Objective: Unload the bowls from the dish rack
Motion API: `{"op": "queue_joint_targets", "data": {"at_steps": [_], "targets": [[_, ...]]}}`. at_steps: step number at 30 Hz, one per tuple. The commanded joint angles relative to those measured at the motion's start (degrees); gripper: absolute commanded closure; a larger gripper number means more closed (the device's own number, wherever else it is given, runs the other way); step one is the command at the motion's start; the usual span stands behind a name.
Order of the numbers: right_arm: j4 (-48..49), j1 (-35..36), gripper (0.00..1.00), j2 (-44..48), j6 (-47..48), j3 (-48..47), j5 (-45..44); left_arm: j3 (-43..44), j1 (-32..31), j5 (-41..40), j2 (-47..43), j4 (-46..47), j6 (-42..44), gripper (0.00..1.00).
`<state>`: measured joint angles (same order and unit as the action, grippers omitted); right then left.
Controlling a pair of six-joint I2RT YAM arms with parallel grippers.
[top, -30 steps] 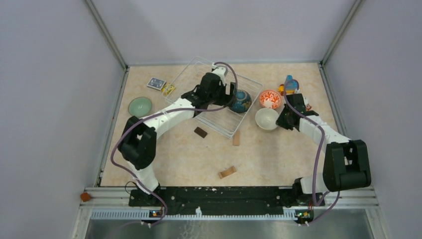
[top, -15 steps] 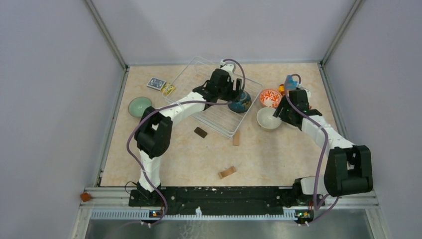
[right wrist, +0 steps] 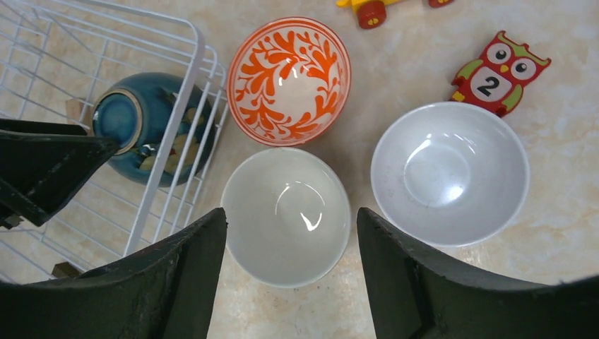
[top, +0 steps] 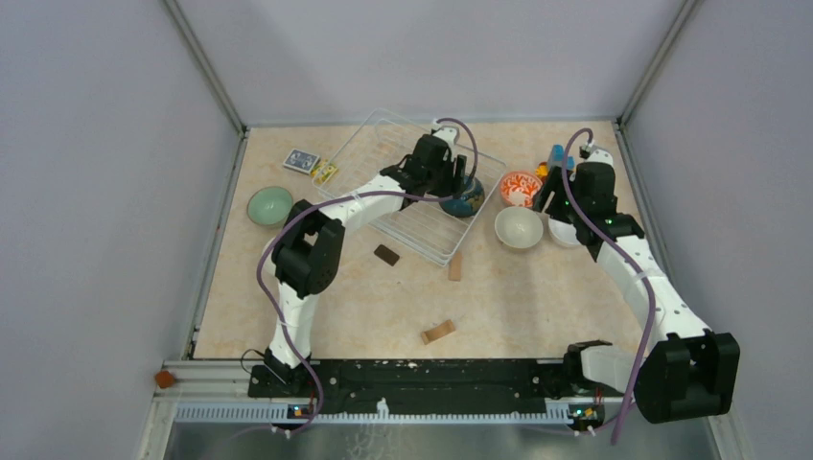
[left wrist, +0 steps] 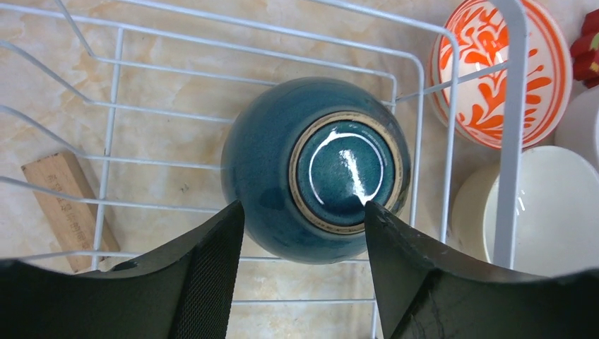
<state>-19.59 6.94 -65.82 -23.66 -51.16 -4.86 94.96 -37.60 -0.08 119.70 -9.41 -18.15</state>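
My left gripper (left wrist: 304, 212) hovered by the upturned teal bowl (left wrist: 314, 169), jaws apart, tight in the dish rack (left wrist: 422, 127) corner; my right gripper (right wrist: 289, 215) hung spread.

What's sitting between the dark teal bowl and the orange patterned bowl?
Only the dish rack's wire wall, in the left wrist view: dark teal bowl inside, orange patterned bowl outside.

Teal bowl (left wrist: 314, 169) sits inverted, tight against the rack (left wrist: 508, 141) right wall. Just outside it, patterned bowl (right wrist: 289, 79), white bowl (right wrist: 286, 215) and second white bowl (right wrist: 450, 173) crowd the right edge. Near half of the bench (top: 537, 307) is open, bar scattered wooden blocks (top: 438, 332).
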Motion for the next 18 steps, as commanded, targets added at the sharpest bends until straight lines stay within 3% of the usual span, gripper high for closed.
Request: {"op": "queue_joint_targets", "data": {"at_steps": [1, 7, 12, 18], "targets": [[1.58, -0.36, 0.33, 1.5, 2.96, -3.54, 4.36, 1.56, 0.11, -1.93, 0.0, -2.75, 0.64, 0.33], [1.05, 2.56, 0.33, -1.85, 5.05, -8.97, 6.36, -1.56, 0.1, -5.94, -3.77, -6.4, 1.41, 0.41], [0.22, 7.48, 0.33, -6.76, 7.35, -14.93, 5.95, -5.87, 0.14, -9.36, -8.05, -7.13, 2.12, 0.42], [0.54, 11.49, 0.33, -15.11, 9.2, -22.01, 11.47, -10.0, 0.09, -10.61, -9.89, -7.08, 2.3, 0.42]]}}
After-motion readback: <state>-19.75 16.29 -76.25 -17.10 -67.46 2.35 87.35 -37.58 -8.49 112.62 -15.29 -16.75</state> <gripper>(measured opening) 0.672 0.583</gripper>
